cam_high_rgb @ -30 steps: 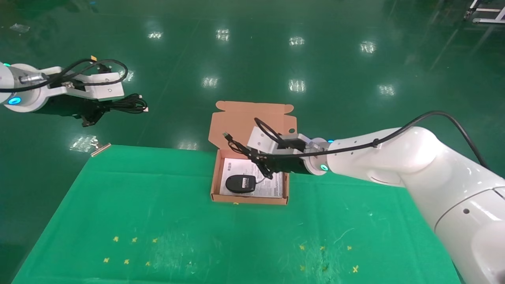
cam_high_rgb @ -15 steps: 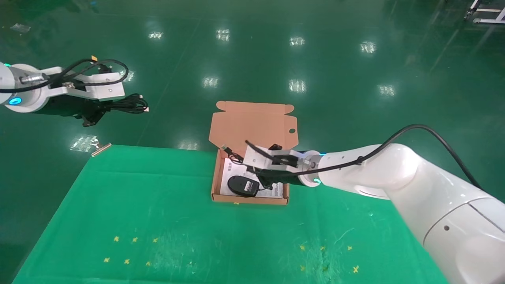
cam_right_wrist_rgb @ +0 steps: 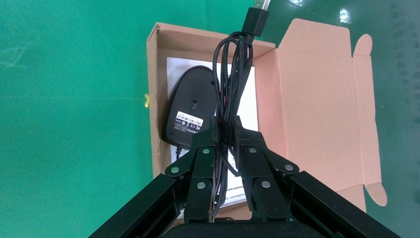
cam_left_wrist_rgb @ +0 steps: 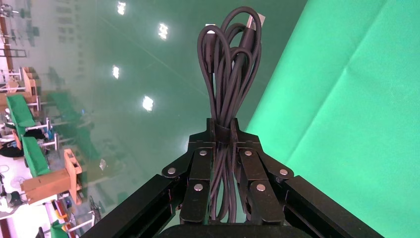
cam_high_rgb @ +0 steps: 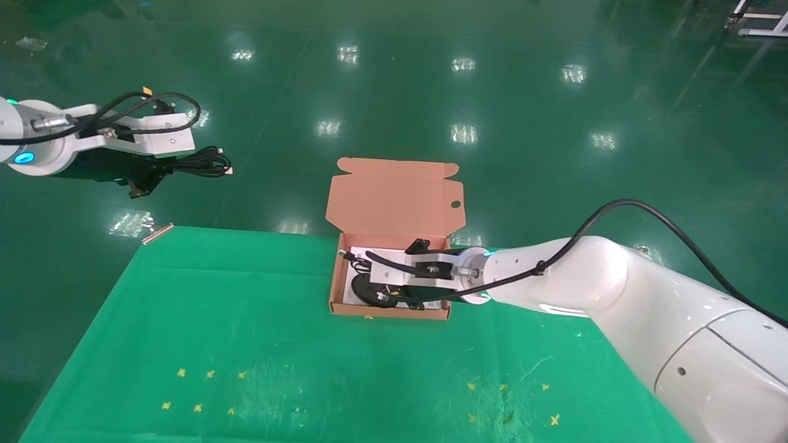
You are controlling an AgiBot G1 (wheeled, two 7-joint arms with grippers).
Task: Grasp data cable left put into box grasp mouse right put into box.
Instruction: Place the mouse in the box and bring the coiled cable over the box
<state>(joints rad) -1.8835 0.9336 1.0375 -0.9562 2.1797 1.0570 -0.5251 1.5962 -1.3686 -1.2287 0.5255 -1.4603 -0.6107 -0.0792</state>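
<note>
The box lies open at the table's far middle, its flap lid standing back. The black mouse lies in it upside down, grey label up, on the white sheet. My right gripper is above the box, shut on the mouse's looped cord; the USB plug sticks out beyond the fingertips. My left gripper hangs far left, off the table over the floor, shut on the data cable, a black looped bundle reaching past its fingertips.
The green cloth table carries small yellow marks near its front. A short flat strip lies at its far left corner. Shiny green floor lies beyond the far edge.
My right gripper has come down with the cord to above the box, over the mouse. The left arm and its cable have not moved.
</note>
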